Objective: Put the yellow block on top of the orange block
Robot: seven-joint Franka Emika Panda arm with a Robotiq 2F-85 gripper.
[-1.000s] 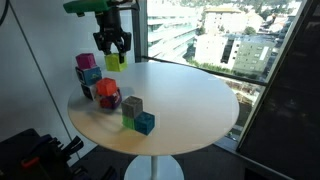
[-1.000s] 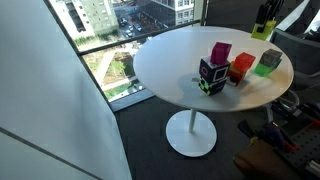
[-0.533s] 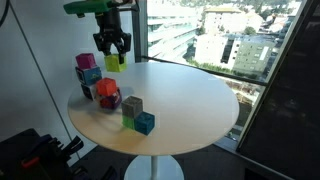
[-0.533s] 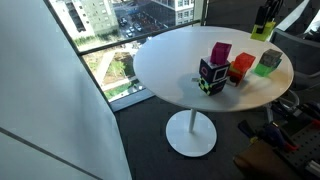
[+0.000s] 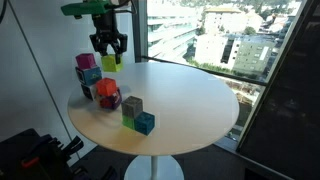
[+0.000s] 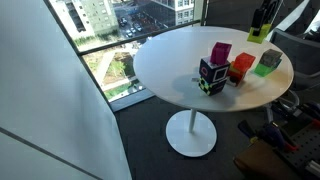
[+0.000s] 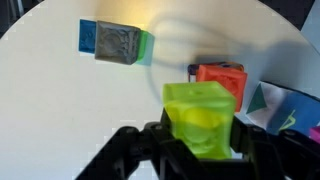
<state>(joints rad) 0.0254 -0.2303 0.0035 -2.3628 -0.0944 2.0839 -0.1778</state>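
My gripper (image 5: 109,58) is shut on the bright lime-yellow block (image 5: 109,62) and holds it in the air above the round white table (image 5: 190,100). In the wrist view the yellow block (image 7: 203,118) fills the space between the black fingers (image 7: 128,150). The orange-red block (image 7: 222,78) lies on another cube just beyond it in that view. It also shows in both exterior views (image 5: 105,89) (image 6: 241,67), in the cluster of cubes below the gripper (image 6: 259,30).
A magenta cube (image 5: 85,61) sits on a teal cube (image 5: 90,74) beside the orange one. A grey-olive cube (image 5: 132,106), a green cube (image 5: 131,120) and a blue cube (image 5: 145,123) stand nearer the table's front. A patterned dark cube (image 6: 212,76) is close by. Windows stand behind.
The gripper with the yellow block has shifted slightly towards the cube cluster. The cubes on the table have not moved.
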